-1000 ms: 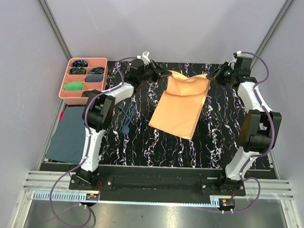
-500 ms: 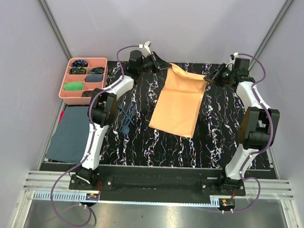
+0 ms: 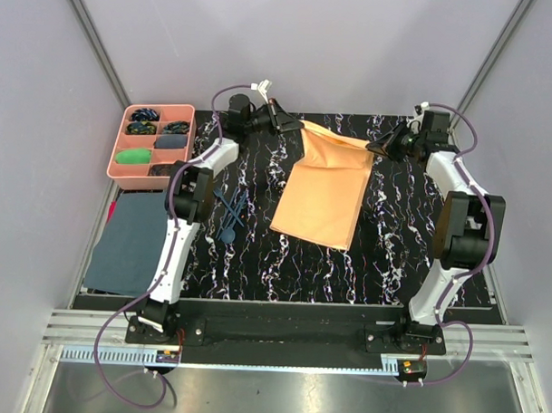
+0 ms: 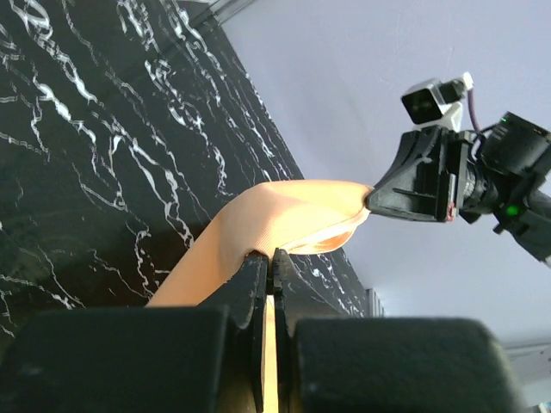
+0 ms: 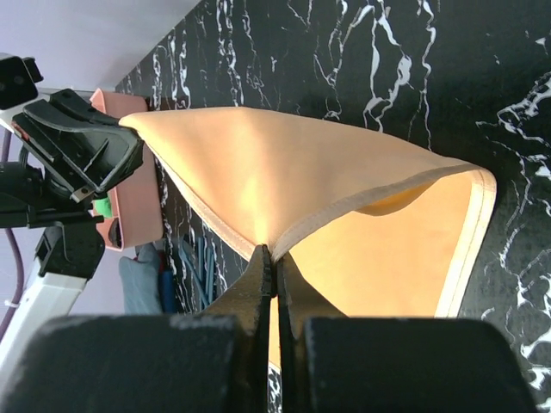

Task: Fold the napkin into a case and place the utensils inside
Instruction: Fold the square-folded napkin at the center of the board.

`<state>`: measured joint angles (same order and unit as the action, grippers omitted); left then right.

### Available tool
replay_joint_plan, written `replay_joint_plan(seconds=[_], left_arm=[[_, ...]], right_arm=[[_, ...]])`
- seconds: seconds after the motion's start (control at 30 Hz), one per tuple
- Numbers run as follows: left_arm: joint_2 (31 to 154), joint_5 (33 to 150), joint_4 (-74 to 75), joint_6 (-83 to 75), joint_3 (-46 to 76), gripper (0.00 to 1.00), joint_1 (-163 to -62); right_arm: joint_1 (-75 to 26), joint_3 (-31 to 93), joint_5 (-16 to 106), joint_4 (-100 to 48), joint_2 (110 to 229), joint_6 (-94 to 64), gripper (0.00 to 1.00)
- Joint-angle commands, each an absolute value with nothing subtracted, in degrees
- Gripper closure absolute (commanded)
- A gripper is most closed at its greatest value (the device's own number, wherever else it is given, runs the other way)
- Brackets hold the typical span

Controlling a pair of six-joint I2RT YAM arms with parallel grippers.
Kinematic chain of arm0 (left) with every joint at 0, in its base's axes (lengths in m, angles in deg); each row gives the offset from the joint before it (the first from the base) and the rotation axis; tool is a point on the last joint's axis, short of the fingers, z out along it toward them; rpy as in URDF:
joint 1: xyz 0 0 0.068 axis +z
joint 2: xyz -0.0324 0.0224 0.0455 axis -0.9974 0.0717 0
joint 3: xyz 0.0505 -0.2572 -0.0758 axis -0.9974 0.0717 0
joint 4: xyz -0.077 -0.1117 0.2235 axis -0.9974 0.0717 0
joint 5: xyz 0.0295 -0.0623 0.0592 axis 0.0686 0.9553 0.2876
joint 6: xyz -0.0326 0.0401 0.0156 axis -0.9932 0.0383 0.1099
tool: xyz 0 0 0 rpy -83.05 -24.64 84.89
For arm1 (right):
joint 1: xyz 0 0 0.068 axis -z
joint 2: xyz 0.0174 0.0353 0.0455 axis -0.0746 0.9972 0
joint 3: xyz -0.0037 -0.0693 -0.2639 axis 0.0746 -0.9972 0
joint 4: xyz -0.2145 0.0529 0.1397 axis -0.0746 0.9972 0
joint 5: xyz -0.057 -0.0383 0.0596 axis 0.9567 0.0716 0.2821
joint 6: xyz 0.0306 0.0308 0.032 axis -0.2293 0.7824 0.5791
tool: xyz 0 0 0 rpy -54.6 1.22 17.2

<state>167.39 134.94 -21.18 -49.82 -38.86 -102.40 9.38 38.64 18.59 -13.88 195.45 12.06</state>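
Pinching the two far corners, the left gripper [image 3: 295, 126] and the right gripper [image 3: 374, 147] each close tight on the hem of the napkin [image 3: 327, 186]. Its far edge is lifted well off the table [image 3: 283, 261], while the rest lies flat toward the middle, doubled over on itself. The fabric looks thin, light and limp: it sags between the two grips and shows a loose open fold in the right wrist view. Its sheen suggests it will slide easily (on itself as much as on the marble-patterned top). I judge the stitched hem at the corners to be the surest hold. By count there is one napkin, two grippers, and a small crossed cluster of utensils [image 3: 229, 214] just left of the napkin. There are at least two pieces, one a round-bowled spoon, but the exact number is too small to tell.
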Motion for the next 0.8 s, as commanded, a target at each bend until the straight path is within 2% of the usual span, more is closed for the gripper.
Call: replay_joint_plan(seconds=[0.0, 0.23, 0.4, 0.63, 0.77], left_arm=[[167.42, 138.26, -32.87, -48.97, -43.63, 1.00, -101.97], [169.00, 135.18, -38.07, -47.56, -43.89, 1.00, -101.97], [172.26, 135.26, -38.53, -50.11, -49.08, 1.00, -101.89], [168.05, 142.89, -39.93, -50.73, -42.67, 1.00, -101.54], [162.95, 145.19, -50.98, -58.18, -30.64, 1.00, -100.31]], right_arm=[[9.64, 39.41, 16.40, -17.78, 196.80, 13.50, 1.00], [9.64, 40.91, 15.96, -20.15, 199.00, 15.25, 1.00], [9.64, 41.18, 14.82, -21.12, 199.44, 16.84, 1.00], [9.55, 37.40, 12.53, -21.55, 197.33, 18.51, 1.00], [9.55, 33.28, 11.21, -21.38, 194.52, 18.86, 1.00]])
